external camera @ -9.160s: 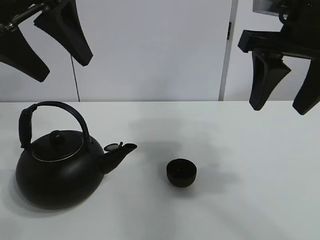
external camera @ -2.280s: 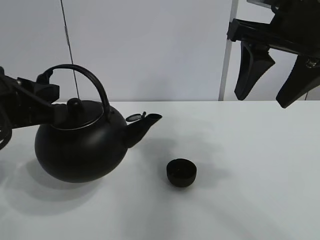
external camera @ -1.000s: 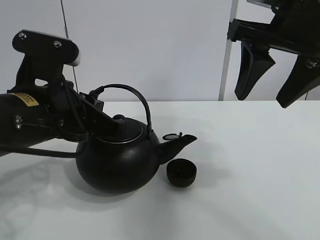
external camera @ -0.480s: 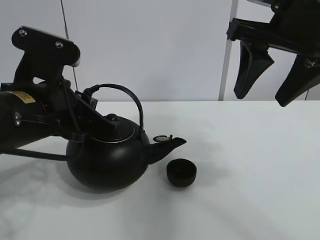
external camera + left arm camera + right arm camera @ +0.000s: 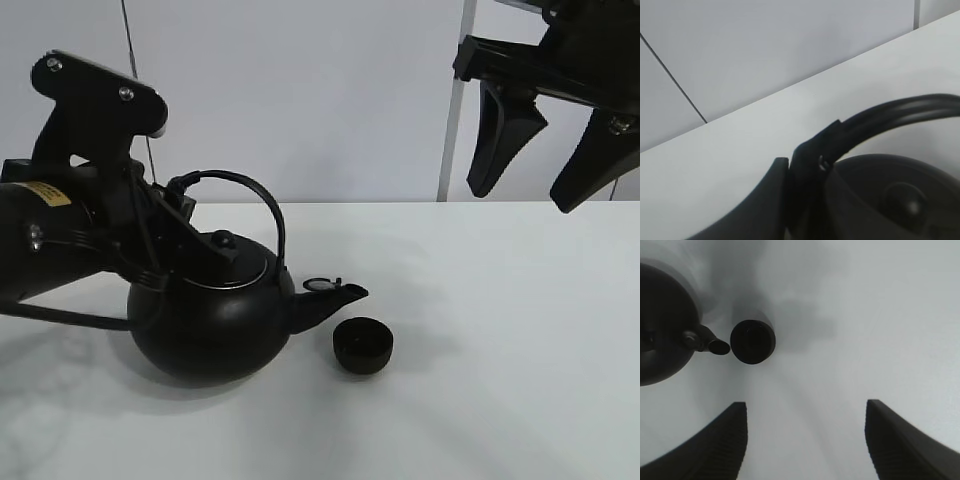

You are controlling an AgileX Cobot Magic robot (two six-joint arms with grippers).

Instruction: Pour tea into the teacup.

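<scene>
Left gripper (image 5: 178,208) clamped on the kettle (image 5: 210,325) handle (image 5: 890,112) near its rear base. Left arm reaches in low from the left edge. Kettle spout (image 5: 330,300) points toward the teacup (image 5: 362,345), tip just beside its rim. Teacup upright on the table (image 5: 500,380), centre. Right gripper (image 5: 805,440) spread wide, raised, well apart from both.

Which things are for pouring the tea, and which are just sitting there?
For the job: kettle; teacup; left hand, gripping the kettle's handle.
Just there: right hand, open and held high, holding nothing; table.
</scene>
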